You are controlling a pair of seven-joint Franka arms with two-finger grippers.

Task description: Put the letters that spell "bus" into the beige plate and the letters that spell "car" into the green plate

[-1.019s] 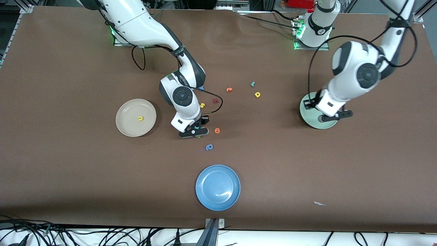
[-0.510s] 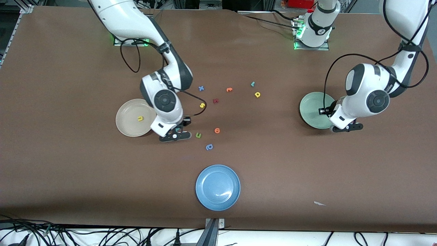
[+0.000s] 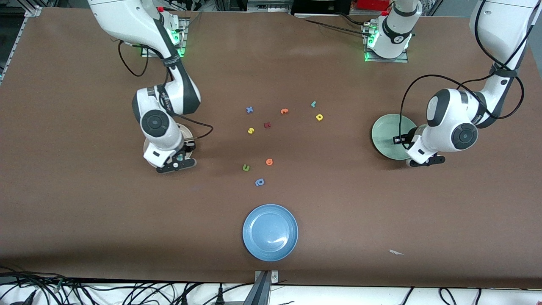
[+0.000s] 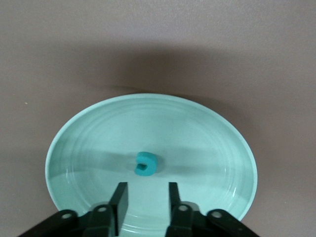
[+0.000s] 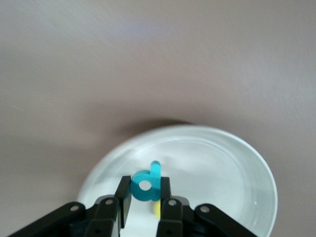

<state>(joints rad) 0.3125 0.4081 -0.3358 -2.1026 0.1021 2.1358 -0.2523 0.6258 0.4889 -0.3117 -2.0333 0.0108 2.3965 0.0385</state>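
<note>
teal foam sits in both wrist views. our right gripper (image 5: pixel 143 202) hangs over the beige plate (image 5: pixel 237 163), pinching the teal b (image 5: pixel 147 185); a yellow scrap below it is probably the u, already in. our left gripper (image 4: pixel 145 197) hovers over the green plate (image 4: pixel 79 148), its fingers parted and empty, with the teal c (image 4: pixel 145 163) lying loose inside. so we judge two letters delivered and a third about to drop. taking the orange letter (image 3: pixel 284 111) as landmark, the yellow s (image 3: pixel 250 131) lies nearer the camera toward the right arm's end; the yellow a (image 3: pixel 319 117) and thin teal r (image 3: pixel 313 103) lie toward the left arm's end. no brand or label reads legibly.
</note>
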